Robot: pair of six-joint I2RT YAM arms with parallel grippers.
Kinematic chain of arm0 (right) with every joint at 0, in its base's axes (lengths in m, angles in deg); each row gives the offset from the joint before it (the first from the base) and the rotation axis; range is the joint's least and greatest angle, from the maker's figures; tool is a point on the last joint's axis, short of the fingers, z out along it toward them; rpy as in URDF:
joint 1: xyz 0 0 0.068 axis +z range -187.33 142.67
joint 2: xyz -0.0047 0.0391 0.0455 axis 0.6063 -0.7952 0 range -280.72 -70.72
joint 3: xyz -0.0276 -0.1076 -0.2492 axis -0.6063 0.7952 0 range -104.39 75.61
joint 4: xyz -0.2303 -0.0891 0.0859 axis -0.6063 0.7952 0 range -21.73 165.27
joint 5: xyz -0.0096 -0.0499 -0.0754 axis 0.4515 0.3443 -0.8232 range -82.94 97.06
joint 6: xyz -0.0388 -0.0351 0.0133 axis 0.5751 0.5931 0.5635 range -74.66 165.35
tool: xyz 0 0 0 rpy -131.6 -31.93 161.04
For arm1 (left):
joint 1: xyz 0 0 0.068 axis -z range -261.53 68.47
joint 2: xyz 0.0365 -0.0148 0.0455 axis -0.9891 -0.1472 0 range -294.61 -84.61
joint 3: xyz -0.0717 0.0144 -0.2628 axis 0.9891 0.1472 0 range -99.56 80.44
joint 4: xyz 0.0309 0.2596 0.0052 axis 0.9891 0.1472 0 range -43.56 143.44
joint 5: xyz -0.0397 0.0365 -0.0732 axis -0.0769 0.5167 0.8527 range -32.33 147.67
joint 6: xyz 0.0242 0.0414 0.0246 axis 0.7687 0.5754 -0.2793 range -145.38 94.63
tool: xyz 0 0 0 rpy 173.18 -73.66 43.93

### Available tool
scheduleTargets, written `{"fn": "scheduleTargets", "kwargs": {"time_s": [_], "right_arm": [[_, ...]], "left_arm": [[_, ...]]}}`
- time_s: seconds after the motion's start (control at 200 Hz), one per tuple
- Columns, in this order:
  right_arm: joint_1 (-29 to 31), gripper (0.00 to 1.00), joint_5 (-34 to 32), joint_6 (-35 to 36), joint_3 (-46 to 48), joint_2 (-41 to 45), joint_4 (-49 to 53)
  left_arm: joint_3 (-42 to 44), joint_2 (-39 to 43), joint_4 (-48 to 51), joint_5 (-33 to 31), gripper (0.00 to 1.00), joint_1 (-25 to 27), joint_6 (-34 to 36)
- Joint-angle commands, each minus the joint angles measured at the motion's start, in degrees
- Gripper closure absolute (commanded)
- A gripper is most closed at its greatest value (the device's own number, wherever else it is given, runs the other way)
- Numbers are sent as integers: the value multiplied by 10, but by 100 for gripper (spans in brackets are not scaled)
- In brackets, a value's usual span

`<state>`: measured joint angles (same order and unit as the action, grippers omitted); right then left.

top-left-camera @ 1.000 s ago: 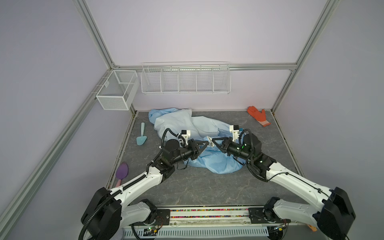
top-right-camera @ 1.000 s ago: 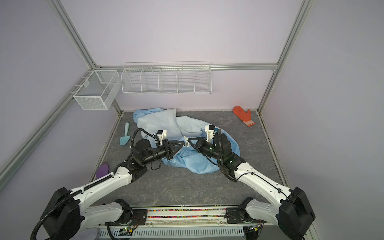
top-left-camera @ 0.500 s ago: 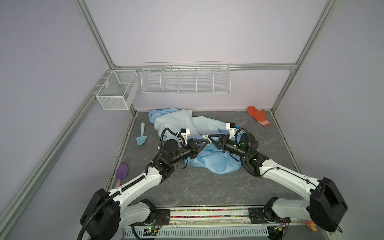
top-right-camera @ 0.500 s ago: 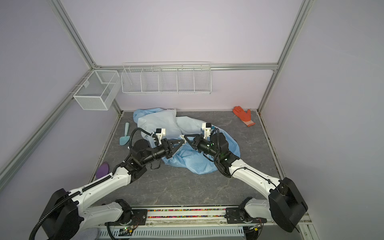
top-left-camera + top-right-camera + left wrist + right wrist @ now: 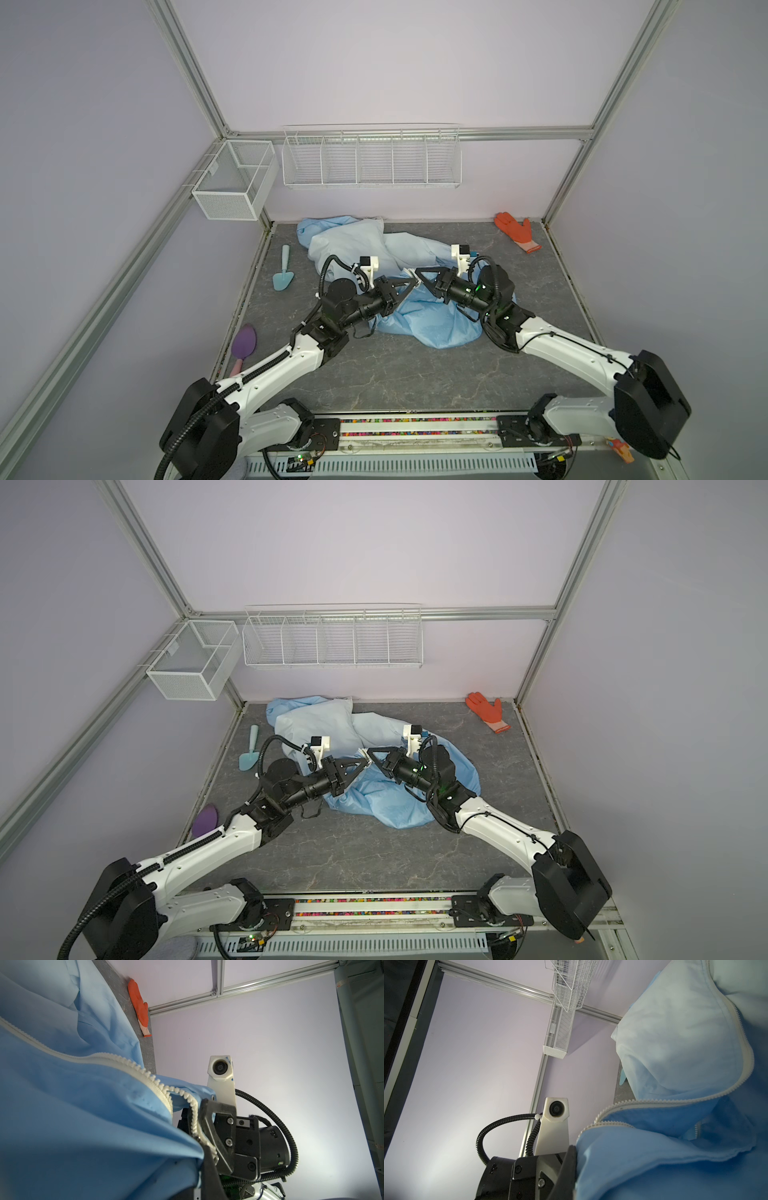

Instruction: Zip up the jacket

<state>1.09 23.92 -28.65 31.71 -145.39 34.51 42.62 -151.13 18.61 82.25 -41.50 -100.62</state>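
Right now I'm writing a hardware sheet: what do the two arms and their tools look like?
The left arm and right arm are white shells with black joints. The left tool and right tool are black, with triangular open-frame fingers. Each wrist carries a white camera mount and a black ribbed cable.

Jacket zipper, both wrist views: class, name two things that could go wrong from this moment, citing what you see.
1. The left jaws and right jaws meet tip to tip over the jacket, each shut on a zipper edge; any move closer may knock them together.
2. The zipper halves look unjoined here, and loose thin cloth folds beside the teeth; it could snag or slip free.
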Motion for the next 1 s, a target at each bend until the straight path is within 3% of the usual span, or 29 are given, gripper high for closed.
{"fn": "scheduleTargets", "kwargs": {"time_s": [0.0,0.385,0.995], "right_arm": [[-2,94,-54,36,22,0,8],[4,93,-92,72,51,2,-33],[-30,94,-103,11,34,6,-77]], "left_arm": [[-32,28,-71,54,100,17,-14],[-42,17,-114,64,100,18,-66],[-14,-5,-53,62,100,51,-25]]}}
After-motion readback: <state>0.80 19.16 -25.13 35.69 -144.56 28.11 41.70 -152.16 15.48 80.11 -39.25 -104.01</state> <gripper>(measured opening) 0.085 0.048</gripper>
